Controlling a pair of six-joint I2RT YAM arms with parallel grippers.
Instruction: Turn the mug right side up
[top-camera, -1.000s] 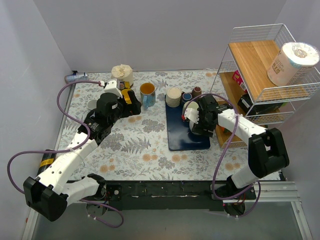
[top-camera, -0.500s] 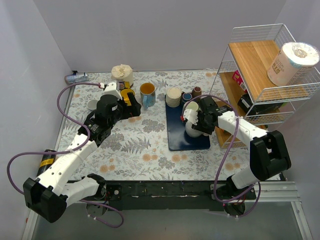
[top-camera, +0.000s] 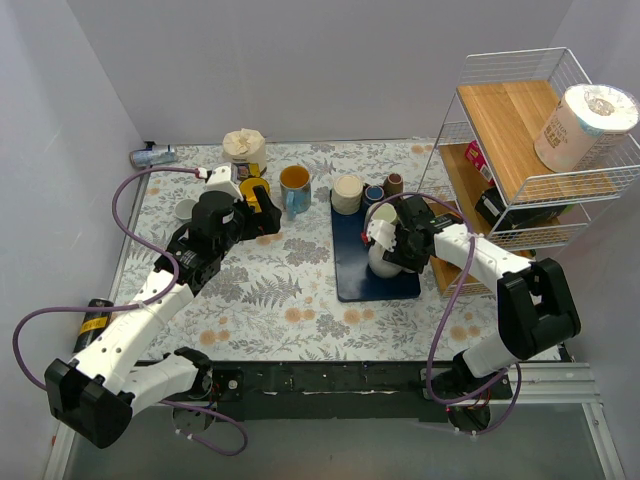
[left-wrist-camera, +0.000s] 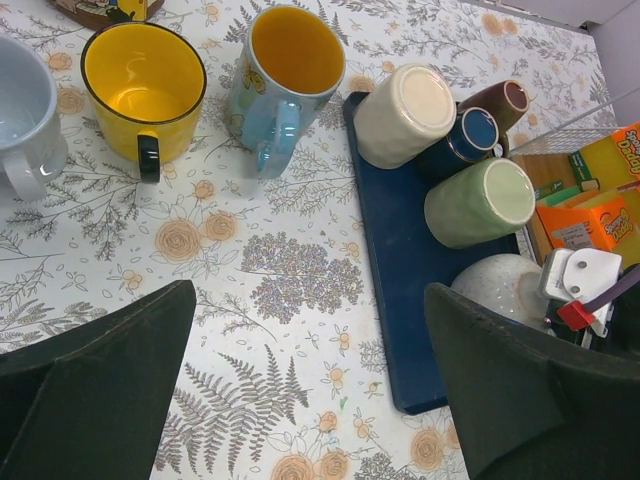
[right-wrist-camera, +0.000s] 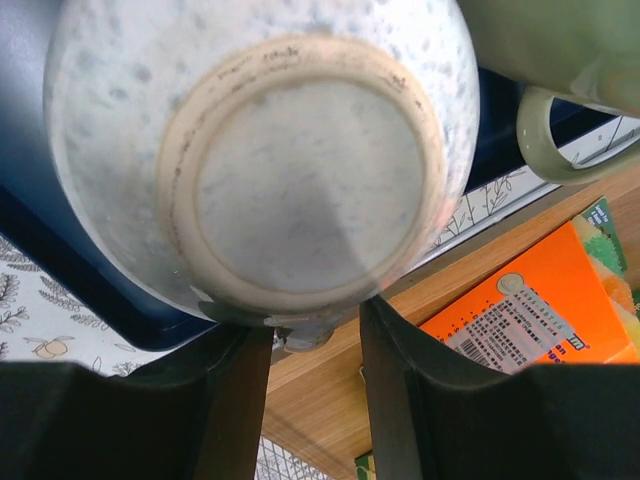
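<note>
I see the flowery worktop (top-camera: 290, 290) with a tall wire rack (top-camera: 520, 150) at its right side. A dark blue tray (top-camera: 355, 280) lies on the worktop next to the rack. My left gripper (left-wrist-camera: 308, 290) hangs over the worktop near a yellow mug (left-wrist-camera: 140, 90). Its fingers are spread wide and hold nothing. My right gripper (right-wrist-camera: 315, 330) is over the near end of the tray, its fingers part open around the handle of the speckled white mug (right-wrist-camera: 300, 170). The mug's bottom faces the wrist camera, so it is not right side up. I cannot tell if it touches the tray. A green mug (left-wrist-camera: 480, 200) sits just beside it on the tray.
</note>
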